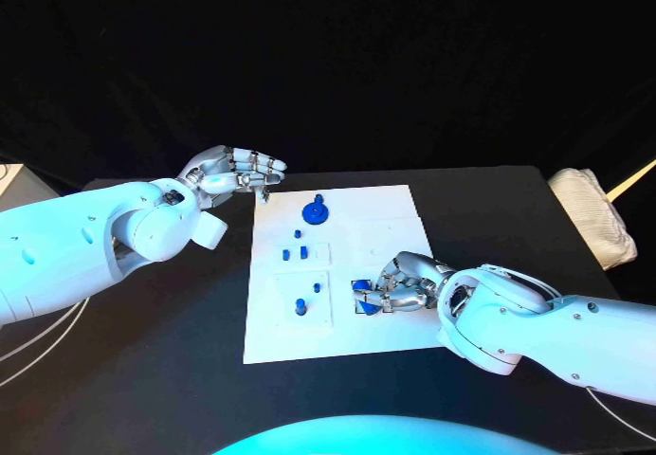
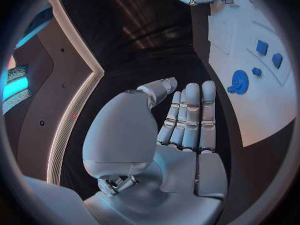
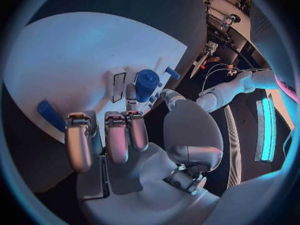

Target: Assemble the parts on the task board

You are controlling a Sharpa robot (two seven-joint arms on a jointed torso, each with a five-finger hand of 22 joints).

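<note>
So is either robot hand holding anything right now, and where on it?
The right robot hand has its fingers around a blue part, on its sides. The left robot hand holds nothing.

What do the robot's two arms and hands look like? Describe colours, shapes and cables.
Both arms are glossy white with rounded, bulbous shells. The left hand and right hand are silver metal with segmented, jointed fingers. Thin pale cables trail beside the left arm.
</note>
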